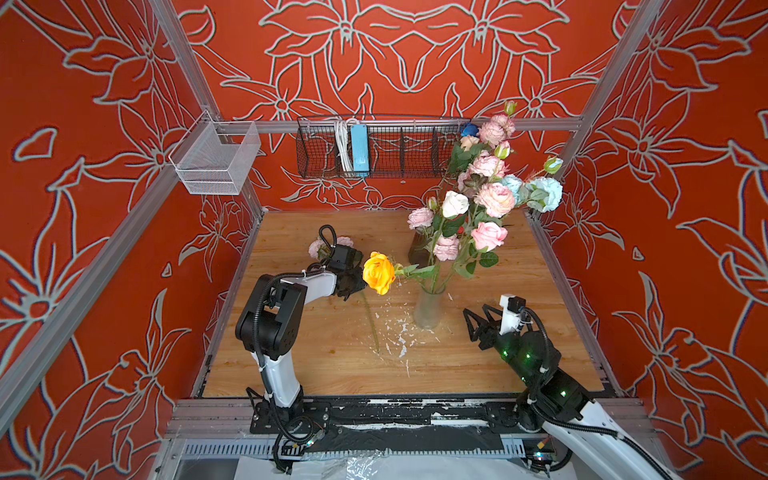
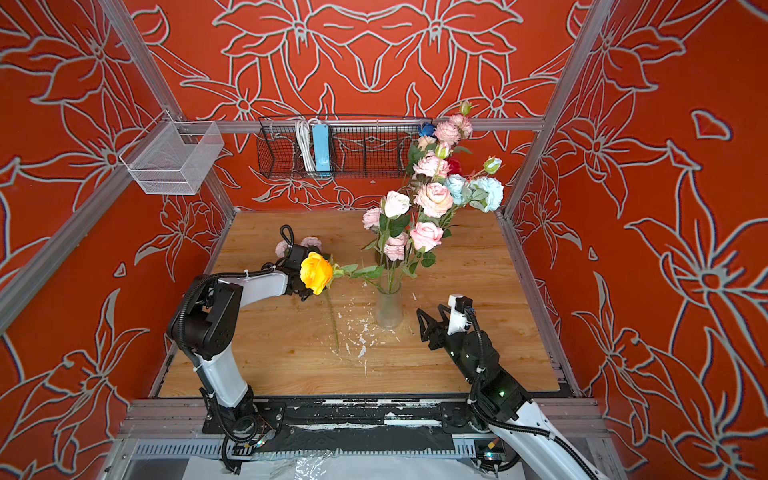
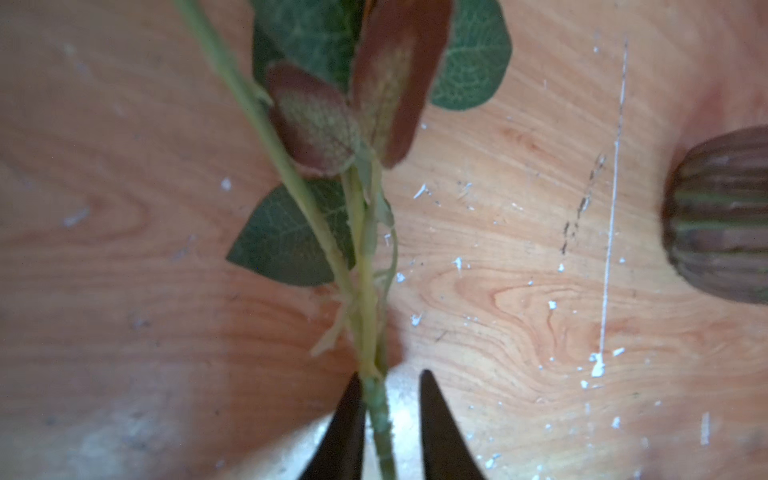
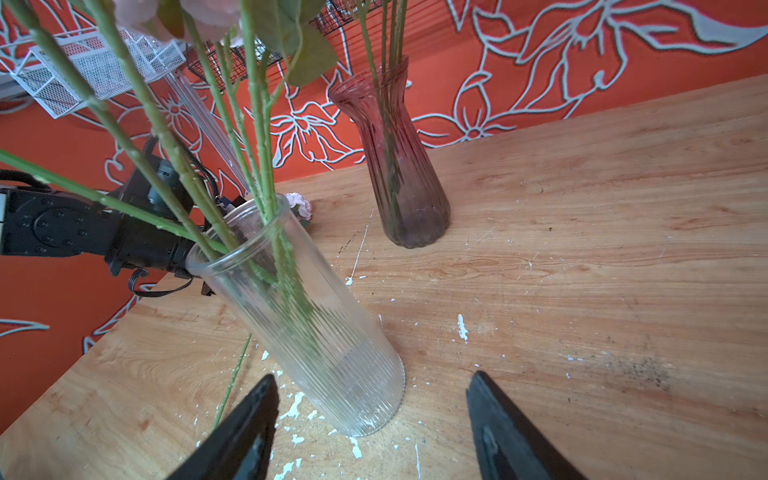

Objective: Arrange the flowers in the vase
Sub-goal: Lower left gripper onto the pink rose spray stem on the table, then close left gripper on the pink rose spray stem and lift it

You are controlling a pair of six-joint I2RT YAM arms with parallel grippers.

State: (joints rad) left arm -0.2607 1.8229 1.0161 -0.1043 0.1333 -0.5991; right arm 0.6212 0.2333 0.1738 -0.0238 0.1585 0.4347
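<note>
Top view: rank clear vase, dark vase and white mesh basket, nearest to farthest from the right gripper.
1. Clear vase, just left of the right gripper.
2. Dark vase, farther back.
3. White mesh basket, hung at the far left.

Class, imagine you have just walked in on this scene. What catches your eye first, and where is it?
The yellow rose stands out first, just left of the table's centre, its stem in the clear vase. Next comes the tall mass of pink, white and pale blue flowers above the clear vase and the dark vase behind it. All around, red walls carry big flower outlines.
</note>
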